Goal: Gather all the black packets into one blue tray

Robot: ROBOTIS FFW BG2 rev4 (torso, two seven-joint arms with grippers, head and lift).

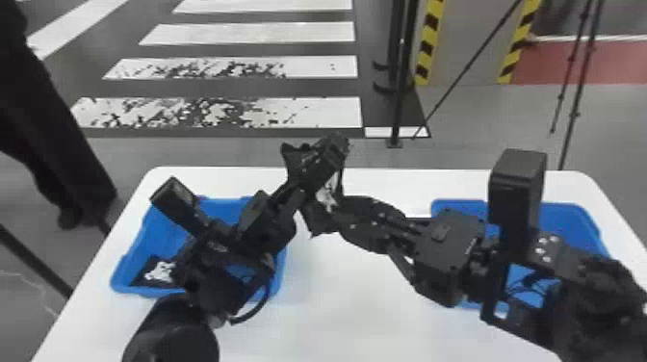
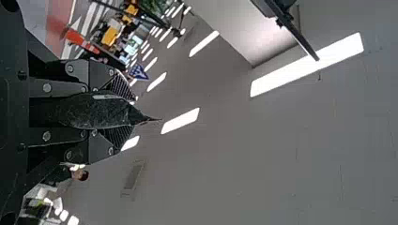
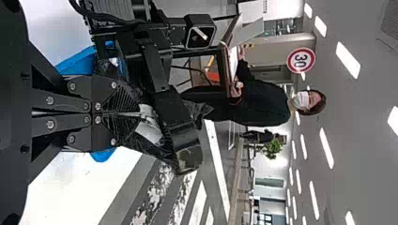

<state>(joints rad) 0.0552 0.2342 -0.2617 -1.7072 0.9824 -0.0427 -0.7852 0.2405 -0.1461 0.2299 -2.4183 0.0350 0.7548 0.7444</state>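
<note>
Above the table's middle, my left gripper (image 1: 318, 166) is shut on a black packet (image 1: 327, 193) with white print. From the other side my right gripper (image 1: 340, 212) meets the same packet lower down. In the left wrist view, the packet (image 2: 96, 111) lies edge-on between the fingers of the left gripper (image 2: 126, 110). The right wrist view has the right gripper (image 3: 135, 114) closed on the packet (image 3: 149, 123), with the left gripper's fingers just beyond. Another black packet (image 1: 159, 272) lies in the left blue tray (image 1: 126, 262), partly covered by the left arm.
A second blue tray (image 1: 573, 224) stands at the table's right, largely behind the right arm, its contents mostly hidden. Both arms cross above the white table (image 1: 346, 298). A black stand (image 1: 398, 96) rises from the floor beyond the back edge.
</note>
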